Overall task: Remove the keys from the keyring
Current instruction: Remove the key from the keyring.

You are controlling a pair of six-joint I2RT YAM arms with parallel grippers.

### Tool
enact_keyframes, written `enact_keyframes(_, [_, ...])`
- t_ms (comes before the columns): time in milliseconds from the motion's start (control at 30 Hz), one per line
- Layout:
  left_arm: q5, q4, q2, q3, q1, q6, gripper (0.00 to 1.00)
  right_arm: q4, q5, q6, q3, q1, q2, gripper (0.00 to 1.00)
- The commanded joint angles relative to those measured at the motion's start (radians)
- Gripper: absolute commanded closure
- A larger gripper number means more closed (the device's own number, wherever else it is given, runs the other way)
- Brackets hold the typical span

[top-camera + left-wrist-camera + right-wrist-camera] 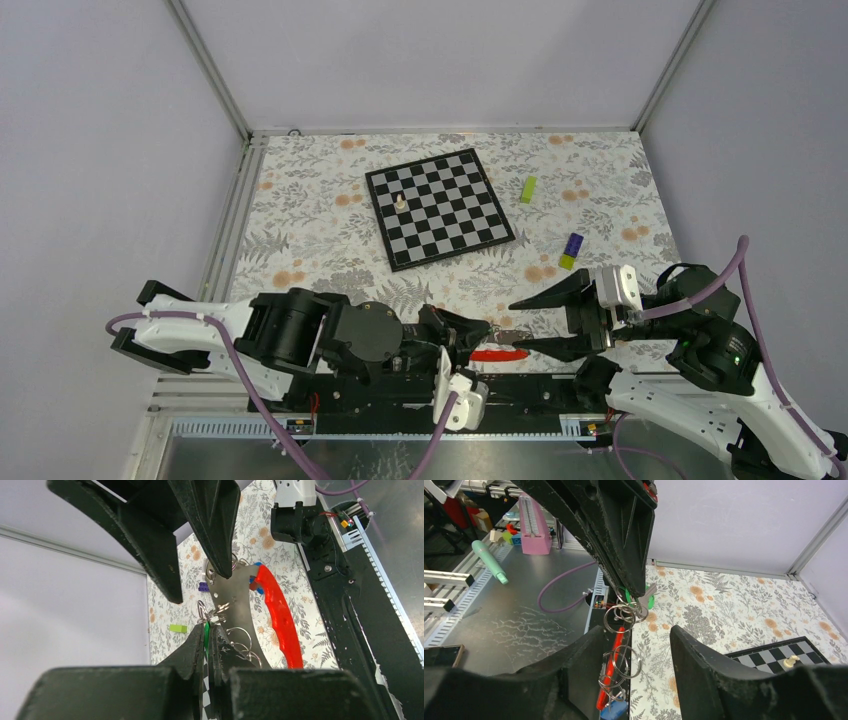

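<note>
We see the keyring (623, 614) as a cluster of thin silvery rings. It hangs just under the left gripper (209, 630), above the near edge of the table (310, 230) and about midway between the two arms. The green-headed key (650, 601) sits at the top of the cluster, and the left gripper's fingers are pressed together on its head. The red strap (280, 620) runs alongside the rings, with a blue key head (256, 582) at one end.

The right gripper (517, 324) faces in from the right with its fingers spread wide. In its own wrist view the lower rings and the strap show in the gap between the fingers. We cannot tell whether either finger touches them.

Farther out, a chessboard (440, 208) lies on the far half of the floral table with one pale piece (400, 201) on it. To its right are a lime-green block (528, 188) and, nearer, a purple-and-yellow block (572, 250).
</note>
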Motion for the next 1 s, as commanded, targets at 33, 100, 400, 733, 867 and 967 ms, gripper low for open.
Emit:
enact_keyframes(33, [0.013,0.036,0.006,0.047,0.001,0.019,1.0,0.038,-0.01,0.005,0.001,0.004,-0.001,0.38])
enact_keyframes(100, [0.019,0.03,0.007,0.046,0.001,0.021,1.0,0.039,-0.002,0.003,0.007,0.004,-0.003,0.37])
enact_keyframes(400, [0.095,0.009,-0.014,0.009,0.001,0.091,1.0,0.018,0.136,0.002,0.069,0.004,0.012,0.57])
enact_keyframes(733, [0.154,0.013,-0.051,-0.051,0.001,0.219,1.0,-0.112,0.299,-0.01,0.149,0.005,0.082,0.57])
enact_keyframes(867, [0.163,0.014,-0.06,-0.058,0.001,0.253,1.0,-0.177,0.255,-0.046,0.112,0.005,0.115,0.53])
enact_keyframes(967, [0.168,0.014,-0.059,-0.056,0.001,0.259,1.0,-0.188,0.229,-0.058,0.079,0.004,0.122,0.53])
